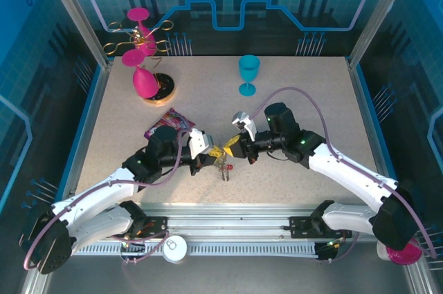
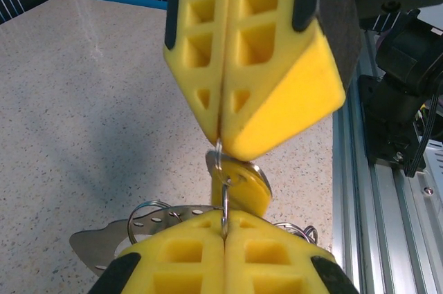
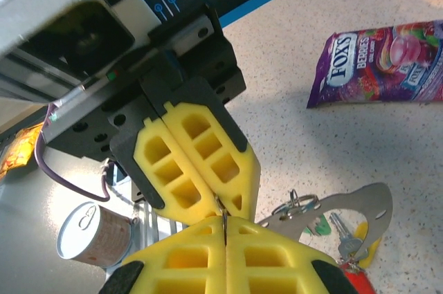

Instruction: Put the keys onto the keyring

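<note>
Keyring [image 2: 224, 197] wire, a thin bright steel loop, spans the small gap between the 2 grippers above the middle of the speckled table [image 2: 83, 100]. The left gripper [image 2: 225, 228] is clamped on 1 side of it and the right gripper [image 3: 225, 230] on the opposite side, each pair of yellow, hollow-celled pads pressed flat together. A glossy metal tag [image 2: 246, 182] hangs on the wire in the gap. A small silver key [image 3: 341, 228] sits lower down beside a flat, perforated steel plate [image 3: 367, 200]; I cannot tell whether it is already threaded. My judgement is that 1 gripper should hold the ring steady while the other lets go to fetch the key. The wire looks springy and slick, so a firm pinch and a slow, twist-free pull should keep it from slipping out.
</note>
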